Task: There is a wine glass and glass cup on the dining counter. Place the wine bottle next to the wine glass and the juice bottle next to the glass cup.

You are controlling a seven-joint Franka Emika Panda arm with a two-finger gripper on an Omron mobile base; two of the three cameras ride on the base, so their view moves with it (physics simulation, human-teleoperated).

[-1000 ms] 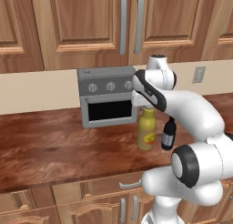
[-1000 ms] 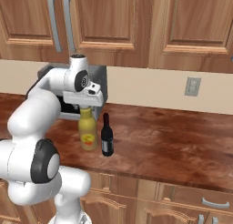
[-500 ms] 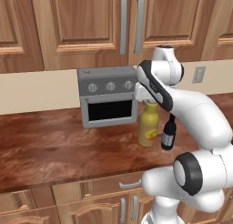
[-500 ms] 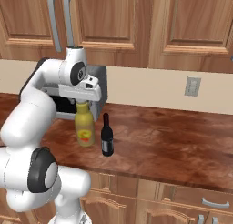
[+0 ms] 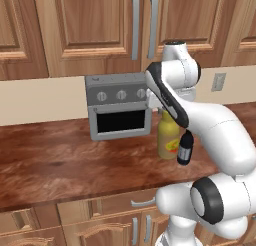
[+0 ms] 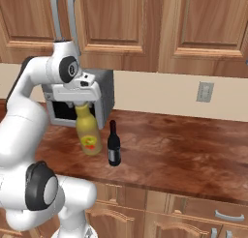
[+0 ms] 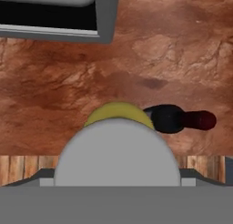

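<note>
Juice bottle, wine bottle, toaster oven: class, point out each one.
Juice bottle (image 6: 88, 135), right base view, yellow body.
Wine bottle (image 6: 114, 147), right base view, dark body.
Toaster oven (image 5: 119, 110), left base view, front face.

No text can be read: the juice bottle (image 6: 89, 130) beside the wine bottle (image 6: 114, 146) bears a red-orange label, perhaps a picture, too blurred for words

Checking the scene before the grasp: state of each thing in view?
juice bottle: upright on the counter, cap on, right under the gripper
wine bottle: upright beside it, untouched
gripper: jaws open, holding nothing
toaster oven: door shut
upper cabinets: doors shut
</note>
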